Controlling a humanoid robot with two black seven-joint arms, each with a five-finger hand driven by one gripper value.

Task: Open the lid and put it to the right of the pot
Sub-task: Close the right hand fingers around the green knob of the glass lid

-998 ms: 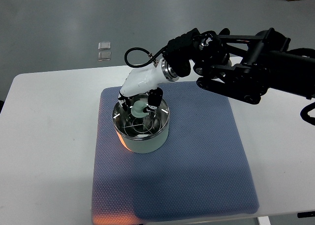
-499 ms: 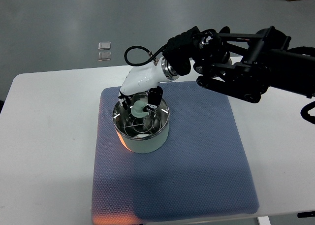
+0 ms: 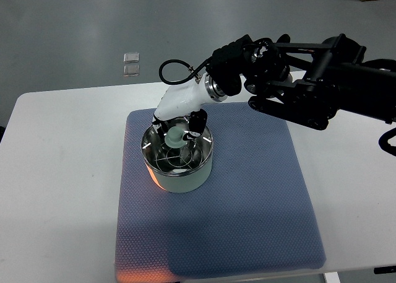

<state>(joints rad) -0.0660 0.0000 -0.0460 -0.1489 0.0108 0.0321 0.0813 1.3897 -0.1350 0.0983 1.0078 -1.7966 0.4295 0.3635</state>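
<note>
1. Compared with the views from a moment earlier, the white right hand (image 3: 179, 119) has been shifted slightly to the right and perhaps raised a little over the pale green cylindrical pot (image 3: 177, 165); the looped black cable (image 3: 176, 72) at the wrist has been carried with it.
2. The round glass lid with a metal rim (image 3: 176, 154) is seen seated on the pot, directly beneath the fingers, so no lifting is judged to have been achieved yet.
3. The dark-tipped fingers (image 3: 195, 124) are curled down around the pale green knob (image 3: 176, 138) at the lid's centre. A pinch on the knob appears to be formed, though firm contact cannot be confirmed from this view.
4. The small shift is read as a tightening or first upward pull, meaning the opening step is at its start.
5. The black right arm (image 3: 309, 91) is extended in from the right edge, with the wrist bent downward and to the left towards the pot.
6. The bare stretch of blue-grey textured mat (image 3: 260, 190) to the right of the fingers is left free for the lid, over the white counter (image 3: 55, 171).
7. The left hand is not seen.
</note>
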